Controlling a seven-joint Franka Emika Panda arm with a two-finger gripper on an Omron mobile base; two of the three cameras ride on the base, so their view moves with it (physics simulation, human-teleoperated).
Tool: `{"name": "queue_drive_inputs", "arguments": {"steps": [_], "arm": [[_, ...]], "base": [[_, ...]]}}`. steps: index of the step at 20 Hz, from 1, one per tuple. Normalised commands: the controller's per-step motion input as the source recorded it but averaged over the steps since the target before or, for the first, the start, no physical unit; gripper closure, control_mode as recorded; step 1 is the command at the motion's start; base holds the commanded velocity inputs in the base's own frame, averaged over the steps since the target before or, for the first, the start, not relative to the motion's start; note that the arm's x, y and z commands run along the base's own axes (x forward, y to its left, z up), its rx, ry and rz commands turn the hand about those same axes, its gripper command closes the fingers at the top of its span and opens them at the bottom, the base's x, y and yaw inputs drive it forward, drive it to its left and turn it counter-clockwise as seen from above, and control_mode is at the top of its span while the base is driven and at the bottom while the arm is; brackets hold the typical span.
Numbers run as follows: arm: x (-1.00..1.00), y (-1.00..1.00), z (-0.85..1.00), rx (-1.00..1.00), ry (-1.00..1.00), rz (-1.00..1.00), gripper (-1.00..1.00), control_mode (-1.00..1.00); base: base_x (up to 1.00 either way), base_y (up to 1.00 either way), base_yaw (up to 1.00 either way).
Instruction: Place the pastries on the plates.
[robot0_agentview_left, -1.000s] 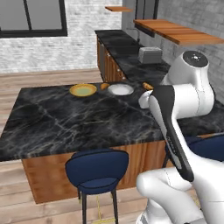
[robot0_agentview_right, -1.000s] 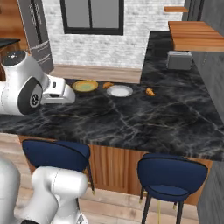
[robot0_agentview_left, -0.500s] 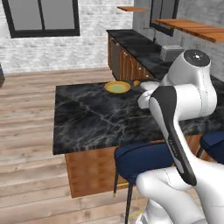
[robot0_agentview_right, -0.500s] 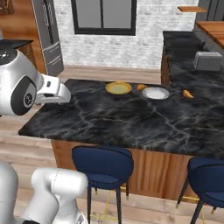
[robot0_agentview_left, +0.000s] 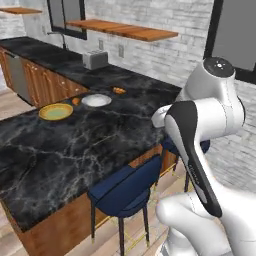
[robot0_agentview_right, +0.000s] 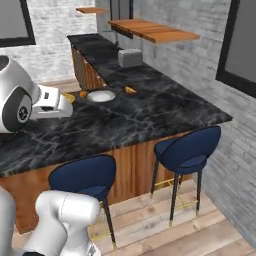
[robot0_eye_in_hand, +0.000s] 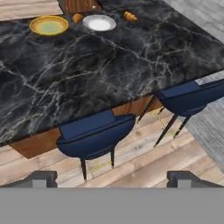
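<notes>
claw (robot0_eye_in_hand: 112, 177) is wide open and empty, hanging out over the blue stools (robot0_eye_in_hand: 94, 133) on the near side of the black marble bench (robot0_eye_in_hand: 109, 57). way across the bench sits the yellow-rimmed plate (robot0_eye_in_hand: 49, 25), then the white plate (robot0_eye_in_hand: 99, 22) beside it. one pastry (robot0_eye_in_hand: 77, 18) lies between the two plates, the croissant (robot0_eye_in_hand: 130, 16) just past the white one. neither pastry is on a plate. toaster (robot0_agentview_left: 95, 59) further back.
</notes>
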Motion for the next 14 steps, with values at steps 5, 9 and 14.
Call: {"name": "queue_drive_inputs", "arguments": {"steps": [5,9,14], "arm": [[0.00,0.00,0.00,0.00,0.00,0.00,-1.00,1.00],[0.00,0.00,0.00,0.00,0.00,0.00,-1.00,1.00],[0.00,0.00,0.00,0.00,0.00,0.00,-1.00,1.00]], "base": [[-0.42,0.14,-0.90],[-0.80,0.32,-0.81],[-0.88,0.48,-0.72]]}}
